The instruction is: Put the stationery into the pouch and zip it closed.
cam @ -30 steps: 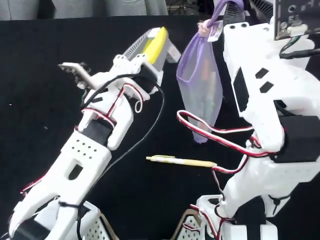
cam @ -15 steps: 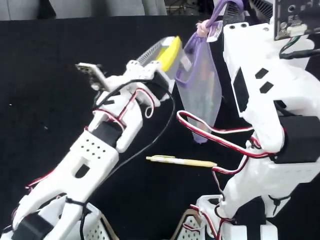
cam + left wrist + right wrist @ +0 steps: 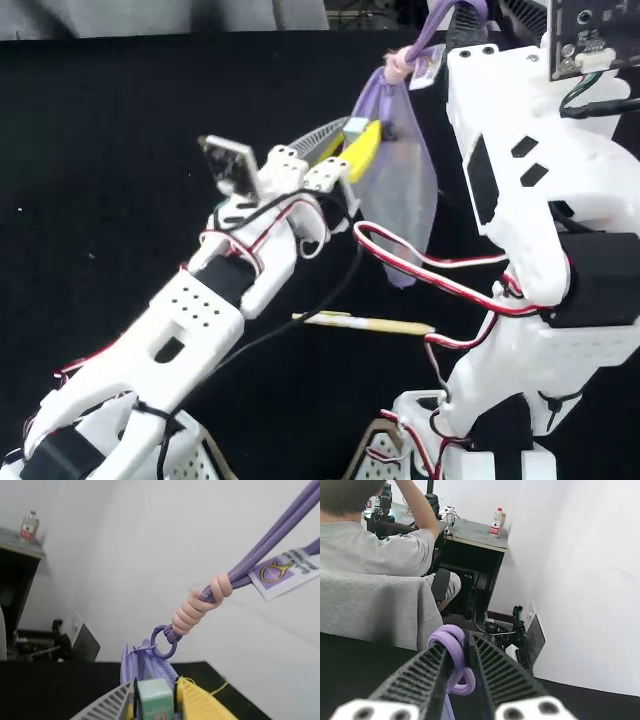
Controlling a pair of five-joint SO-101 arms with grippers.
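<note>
- I see a black table (image 3: 100, 150) spread across the workspace.
- Beyond it, a dark desk (image 3: 475, 537) stands by a white wall (image 3: 590, 580).
- A small plastic bottle (image 3: 497, 521) stands upright on the desk's top.
- Dark gear and cables (image 3: 512, 632) lie on the floor beside the desk.

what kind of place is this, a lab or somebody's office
Most likely a robotics lab or workroom: a white left arm and right arm stand at a black-covered table, and behind is a dark desk with a bottle against a bare white wall.

Probably a lab: black desk (image 3: 470, 562), bottle (image 3: 496, 521), floor cables (image 3: 504, 630), bare white wall (image 3: 585, 575).
</note>
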